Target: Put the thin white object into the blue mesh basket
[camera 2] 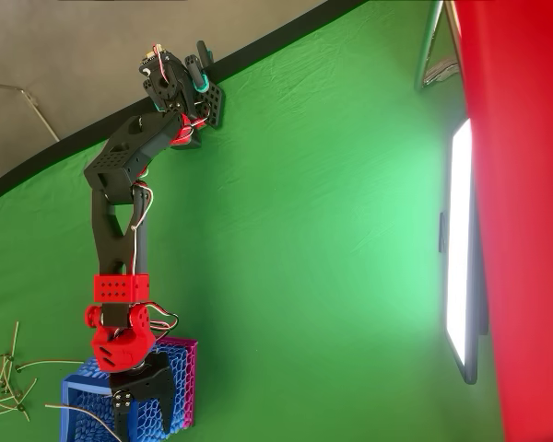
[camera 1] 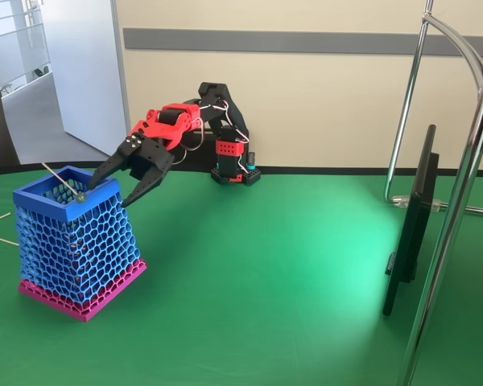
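The green table (camera 1: 249, 281) carries everything, and the red and black arm (camera 2: 115, 221) reaches across it from its base at the far edge to the basket.

The blue mesh basket (camera 1: 80, 241) stands upright on its magenta base band near the left edge of the fixed view. It looks rigid and open-topped, so a light nudge could shift it.

The gripper (camera 1: 122, 186) hangs over the basket's right rim, and its 2 black fingers are spread apart with nothing between them. In the overhead view the gripper (camera 2: 146, 416) sits above the basket's right half.

The thin white object (camera 1: 62, 179) lies slanted across the basket's opening: its small grey tip rests near the front rim close to the upper finger, and its other end pokes up past the back left corner. It appears to be inside or resting on the rim; I cannot tell which.

It is probably very light, thin and slightly springy, easy to flick away and hard to pinch. If it needs regrasping, the middle of its length seems best, with the fingers closing across it.

A few loose white strands (camera 2: 5, 378) lie on the table left of the basket.
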